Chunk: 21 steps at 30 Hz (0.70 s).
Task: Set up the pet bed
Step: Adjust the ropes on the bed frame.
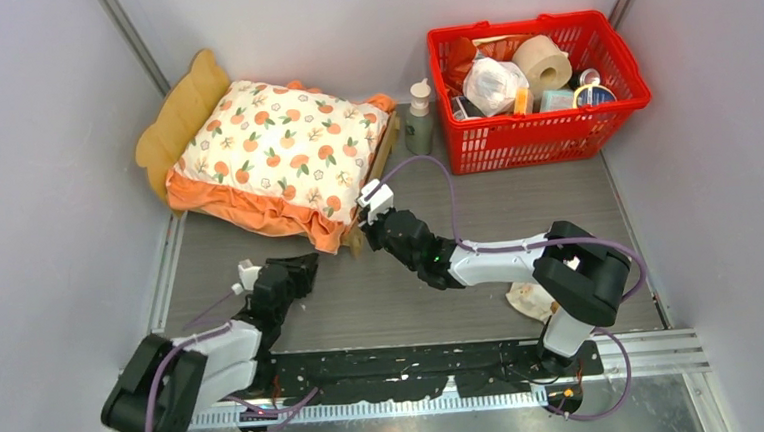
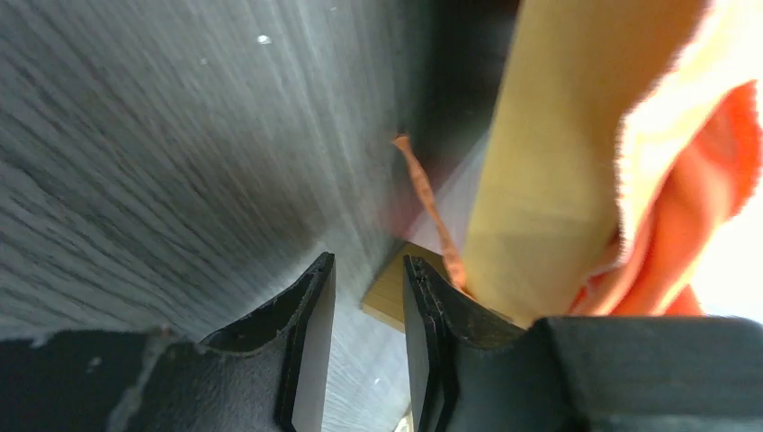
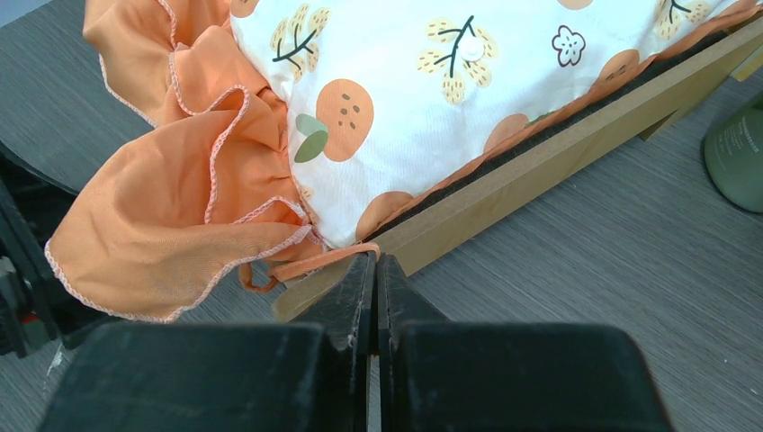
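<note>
Light-wood pet bed frame (image 3: 540, 171): rigid, judged light; grip the bare near side rail, not the soft orange-ruffled cushion (image 3: 432, 81). Left gripper (image 2: 369, 333) narrowly parted, empty; right gripper (image 3: 376, 288) closed on the cushion's thin orange tie.

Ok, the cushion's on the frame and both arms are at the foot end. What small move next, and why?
Probably bring the left gripper in to the cushion's other tie: the right one is shut on a tie at the frame's foot corner, and the cushion already lies on the base. What looks like the small pillow lies by that arm's base, not yet on the bed.
</note>
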Each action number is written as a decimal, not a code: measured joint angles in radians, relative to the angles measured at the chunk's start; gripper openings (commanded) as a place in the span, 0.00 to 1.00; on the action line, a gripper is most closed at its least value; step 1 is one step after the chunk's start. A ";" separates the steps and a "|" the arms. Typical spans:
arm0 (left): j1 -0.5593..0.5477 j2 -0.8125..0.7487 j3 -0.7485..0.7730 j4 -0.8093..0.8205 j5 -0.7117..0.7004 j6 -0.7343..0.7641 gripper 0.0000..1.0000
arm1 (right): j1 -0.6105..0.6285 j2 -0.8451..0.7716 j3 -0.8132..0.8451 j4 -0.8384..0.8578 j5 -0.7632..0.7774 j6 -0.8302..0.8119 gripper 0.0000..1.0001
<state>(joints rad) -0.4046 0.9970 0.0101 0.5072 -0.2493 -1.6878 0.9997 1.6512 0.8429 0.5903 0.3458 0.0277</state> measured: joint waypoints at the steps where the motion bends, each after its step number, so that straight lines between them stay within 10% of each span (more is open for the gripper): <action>1: -0.003 0.047 0.000 0.027 0.008 -0.005 0.37 | 0.000 0.000 0.000 0.000 0.000 0.001 0.05; 21: -0.028 0.272 0.000 0.409 0.014 0.002 0.39 | 0.002 0.000 0.000 0.006 -0.001 0.001 0.05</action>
<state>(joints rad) -0.4324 1.2694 0.0097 0.9161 -0.2348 -1.6855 1.0012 1.6512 0.8433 0.5968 0.3450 0.0284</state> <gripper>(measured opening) 0.395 0.065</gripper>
